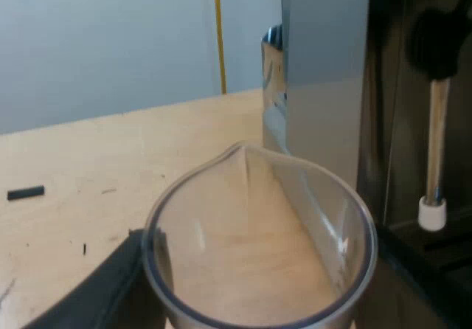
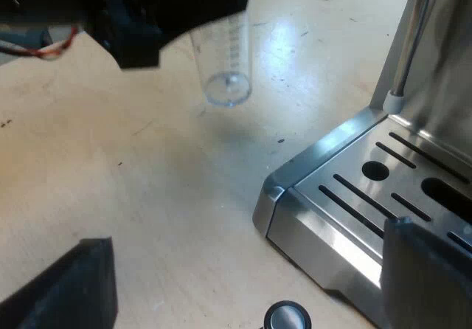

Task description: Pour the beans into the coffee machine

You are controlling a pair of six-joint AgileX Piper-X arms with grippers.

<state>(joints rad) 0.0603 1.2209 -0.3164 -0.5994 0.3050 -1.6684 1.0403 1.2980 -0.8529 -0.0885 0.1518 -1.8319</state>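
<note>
Left wrist view: my left gripper is closed on a clear measuring glass. Two black fingers press its wall and the glass stands upright with its spout toward the espresso machine. I see no beans inside, only the pale wooden table showing through the glass. The glass is just beside the machine's steel side, near the steam wand with its white tip. A small black scrap lies on the table, well apart from the glass. Right wrist view: the left arm holds the same glass off the tabletop, near the corner of the machine's slotted drip tray. My right gripper is spread wide with nothing between its fingers, over the tray corner and above a small round black-rimmed object I cannot identify. The glass looks empty and sits low, far below where a hopper would be, so I judge this to be a carrying step, not pouring. The next move calls for keeping the glass upright and clear of the wand and the tray.
</note>
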